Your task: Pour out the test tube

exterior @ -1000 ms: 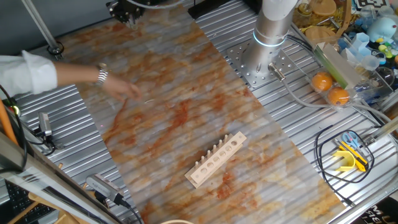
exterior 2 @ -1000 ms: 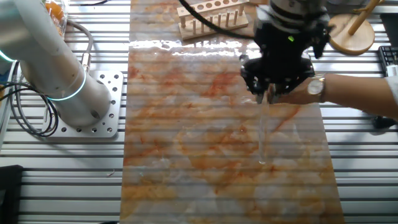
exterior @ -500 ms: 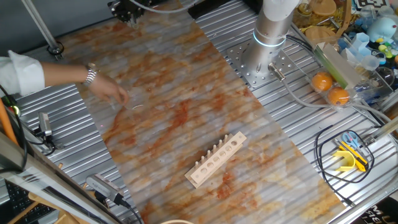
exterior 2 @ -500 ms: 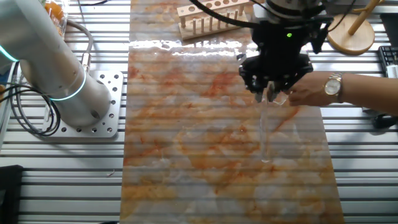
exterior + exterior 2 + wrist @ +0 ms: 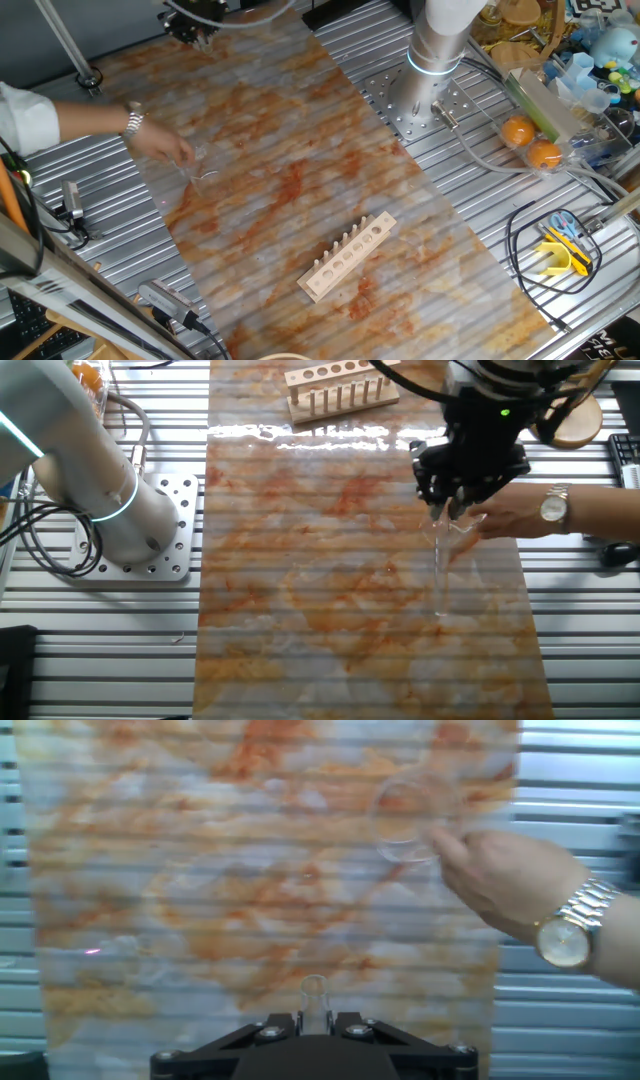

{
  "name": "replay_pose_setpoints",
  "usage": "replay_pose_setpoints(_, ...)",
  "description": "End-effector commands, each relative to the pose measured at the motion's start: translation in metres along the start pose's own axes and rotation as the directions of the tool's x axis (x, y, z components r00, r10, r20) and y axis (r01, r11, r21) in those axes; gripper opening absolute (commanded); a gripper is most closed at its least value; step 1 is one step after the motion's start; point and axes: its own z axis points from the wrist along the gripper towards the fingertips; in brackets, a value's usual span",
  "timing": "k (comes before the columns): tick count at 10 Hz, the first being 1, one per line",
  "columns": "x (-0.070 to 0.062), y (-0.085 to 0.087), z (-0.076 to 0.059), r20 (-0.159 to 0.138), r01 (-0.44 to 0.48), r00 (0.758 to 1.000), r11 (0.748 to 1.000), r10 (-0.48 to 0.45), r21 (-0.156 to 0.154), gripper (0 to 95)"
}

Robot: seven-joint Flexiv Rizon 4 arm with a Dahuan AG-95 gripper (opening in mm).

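The test tube (image 5: 440,575) is a thin clear glass tube that hangs straight down from my gripper (image 5: 447,510) above the marbled mat (image 5: 330,560). In the hand view its open rim (image 5: 314,990) stands between the two black jaws of the gripper (image 5: 314,1018), which is shut on it. A clear glass beaker (image 5: 405,820) is held by a person's hand (image 5: 510,880) with a wristwatch, ahead and to the right of the tube. In the one fixed view the gripper (image 5: 195,15) sits at the top left edge, and the tube is too faint to make out there.
A pale wooden rack (image 5: 348,256) lies on the mat near its front; it also shows as the rack (image 5: 340,390) at the top. The arm's base (image 5: 432,70) stands on the slotted metal table (image 5: 480,230). Oranges (image 5: 532,142) and clutter fill the right side.
My gripper has shifted with the tube towards the person's side of the mat. The person's hand has drawn back towards the mat's edge, taking the beaker along.
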Motion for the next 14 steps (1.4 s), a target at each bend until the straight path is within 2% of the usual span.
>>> replay_pose_setpoints(1,-0.001,-0.006,0.001,0.004,-0.021,1.000,1.000,0.021,-0.002,0.0)
replay_pose_setpoints(5,-0.001,-0.016,0.002,0.016,-0.057,0.998,0.998,0.057,-0.003,0.0)
replay_pose_setpoints(6,-0.004,-0.022,-0.001,-0.003,-0.061,0.998,0.998,0.060,-0.004,0.0)
replay_pose_setpoints(8,-0.008,-0.027,0.001,-0.004,-0.109,0.994,0.994,0.108,-0.015,0.0)
replay_pose_setpoints(11,-0.008,-0.041,0.010,0.001,-0.141,0.990,0.990,0.141,-0.031,0.0)
replay_pose_setpoints(14,-0.014,-0.053,0.017,-0.014,-0.177,0.984,0.983,0.177,-0.047,0.0)
